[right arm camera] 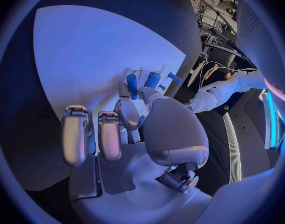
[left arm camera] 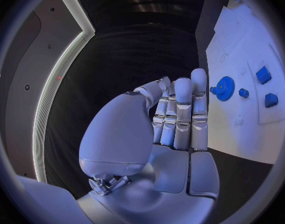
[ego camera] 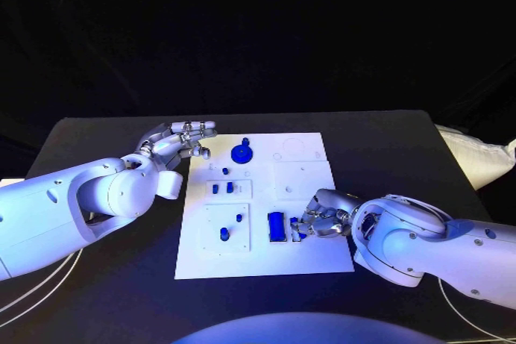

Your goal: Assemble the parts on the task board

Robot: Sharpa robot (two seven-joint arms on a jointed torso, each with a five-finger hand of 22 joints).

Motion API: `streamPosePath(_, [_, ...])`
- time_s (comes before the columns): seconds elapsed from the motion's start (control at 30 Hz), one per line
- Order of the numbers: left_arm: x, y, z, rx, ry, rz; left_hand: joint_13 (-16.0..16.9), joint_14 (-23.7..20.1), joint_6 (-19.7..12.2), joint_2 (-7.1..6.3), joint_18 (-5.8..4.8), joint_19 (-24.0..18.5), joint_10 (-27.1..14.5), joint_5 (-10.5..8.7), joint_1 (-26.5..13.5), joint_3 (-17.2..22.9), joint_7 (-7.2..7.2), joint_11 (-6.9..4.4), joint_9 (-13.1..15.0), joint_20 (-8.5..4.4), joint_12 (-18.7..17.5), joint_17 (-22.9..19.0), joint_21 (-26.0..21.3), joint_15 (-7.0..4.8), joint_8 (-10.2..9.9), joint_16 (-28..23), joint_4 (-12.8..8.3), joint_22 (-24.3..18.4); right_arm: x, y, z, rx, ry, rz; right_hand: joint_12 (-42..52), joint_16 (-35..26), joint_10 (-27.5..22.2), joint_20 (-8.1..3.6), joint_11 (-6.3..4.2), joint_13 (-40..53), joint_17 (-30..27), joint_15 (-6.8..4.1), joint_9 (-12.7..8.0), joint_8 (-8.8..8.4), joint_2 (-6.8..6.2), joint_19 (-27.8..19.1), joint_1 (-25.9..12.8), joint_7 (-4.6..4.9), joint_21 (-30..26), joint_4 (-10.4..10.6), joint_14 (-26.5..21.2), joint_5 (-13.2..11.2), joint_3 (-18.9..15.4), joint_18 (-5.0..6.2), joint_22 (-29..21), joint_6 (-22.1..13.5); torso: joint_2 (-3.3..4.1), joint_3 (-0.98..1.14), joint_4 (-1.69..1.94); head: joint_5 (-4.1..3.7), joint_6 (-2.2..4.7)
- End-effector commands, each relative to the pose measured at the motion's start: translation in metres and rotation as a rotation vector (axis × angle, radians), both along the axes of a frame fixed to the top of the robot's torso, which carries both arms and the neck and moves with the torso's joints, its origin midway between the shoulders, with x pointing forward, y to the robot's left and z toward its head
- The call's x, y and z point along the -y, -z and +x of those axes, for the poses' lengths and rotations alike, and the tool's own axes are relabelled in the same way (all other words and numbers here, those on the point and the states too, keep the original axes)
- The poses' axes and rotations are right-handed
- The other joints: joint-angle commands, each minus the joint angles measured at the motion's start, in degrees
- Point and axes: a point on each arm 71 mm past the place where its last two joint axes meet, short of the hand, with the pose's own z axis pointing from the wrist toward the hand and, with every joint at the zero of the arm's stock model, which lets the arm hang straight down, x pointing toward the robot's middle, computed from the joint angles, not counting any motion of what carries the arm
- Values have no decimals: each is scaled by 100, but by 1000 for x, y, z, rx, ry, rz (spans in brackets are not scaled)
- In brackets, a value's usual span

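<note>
No brand, label or writing can be read on anything here.

The right robot hand (ego camera: 323,213) sits at the task board's (ego camera: 306,263) right edge, toward its near end. In the right wrist view its fingers (right arm camera: 127,115) curl in around a small blue cylinder (right arm camera: 132,86), pinched upright between thumb and finger, while two outer fingers are curled in too and touch nothing. Two more short blue pegs (right arm camera: 153,79) stand on the board just beyond the held one. In the head view a long dark-blue block (ego camera: 277,226) lies on the board right beside this hand, on the side toward the board's middle, with a small blue piece (ego camera: 296,226) between block and fingers.

The left robot hand (ego camera: 177,144) hovers at the board's far left corner, over the black tabletop (ego camera: 107,135) rather than the board. Its fingers are straight and held side by side, the thumb folded across the palm, and it holds nothing; in the left wrist view the fingertips (left arm camera: 199,79) point up, with a blue gear (left arm camera: 225,88) off to their right.

That blue gear, with a short stub on its rim, lies flat near the board's far end, just in from the left hand. A small blue peg (ego camera: 226,170) lies next toward the near end. Then comes a raised white panel (ego camera: 245,189) carrying two small blue blocks (ego camera: 223,188) side by side. Nearer still, a second raised panel (ego camera: 209,210) carries two small blue pieces (ego camera: 225,233), apart from each other. The board's right half shows shallow white recesses (ego camera: 301,172); whether anything lies in them I cannot tell.
</note>
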Motion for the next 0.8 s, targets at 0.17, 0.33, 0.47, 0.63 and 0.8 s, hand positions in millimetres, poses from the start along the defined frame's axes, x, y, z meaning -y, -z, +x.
streamPosePath(0.17, [2, -1, -1, 0, 20, -14, -7, -22, -46, 35, 114, -14, -35, 8, 8, -26, 4, 8, -8, 4, 28, -5, -30, 3, 23, -22, -5, -7, -4, 1, -3, -13, -34, -8, 272, 37, 123, -50, -27, 189, 1078, -77, 47, 100, 18, 117, -74, -38, 47, 20, 514, 31, -82, -82, 22, 128, 2, 1, -2, 11, -19])
streamPosePath(0.33, [2, -1, -1, -1, 20, -14, -9, -26, -53, 34, 114, -16, -46, 7, 6, -31, 6, 11, -9, 5, 29, -13, -33, 5, 22, -24, -7, -8, -4, 0, -4, -13, -38, -7, 323, 42, 143, -64, -47, 232, 1087, -94, 68, 127, 15, 121, -36, -61, 53, -14, 515, 37, -104, -83, 32, 156, 0, 2, -3, 15, -25])
streamPosePath(0.47, [2, -1, -1, -1, 20, -14, -9, -26, -53, 34, 114, -16, -46, 7, 6, -31, 6, 11, -9, 5, 29, -13, -33, 5, 22, -24, -7, -8, -5, 0, -5, -10, -37, -4, 418, 46, 175, -74, -61, 304, 1093, -105, 84, 146, 42, 125, 6, -76, 59, -43, 516, 47, -101, -86, 43, 173, 1, 3, -3, 14, -23])
streamPosePath(0.63, [2, -1, 0, -1, 21, -14, -9, -26, -53, 34, 114, -16, -46, 7, 6, -31, 6, 11, -9, 5, 29, -13, -33, 5, 22, -24, -7, -8, -5, -1, -5, -5, -34, 3, 442, 50, 185, -85, -72, 328, 1100, -116, 96, 160, 74, 129, 52, -87, 63, -76, 518, 58, -90, -87, 51, 180, 2, 3, -2, 11, -23])
streamPosePath(0.8, [2, 0, 0, -1, 21, -14, -9, -26, -53, 34, 114, -16, -46, 7, 6, -31, 6, 11, -9, 5, 29, -13, -33, 5, 22, -24, -7, -8, -5, -1, -5, -3, -36, 6, 449, 53, 189, -92, -70, 339, 1106, -119, 105, 167, 64, 130, 28, -82, 64, -68, 519, 40, -122, -88, 54, 179, 2, 1, 0, 2, -24])
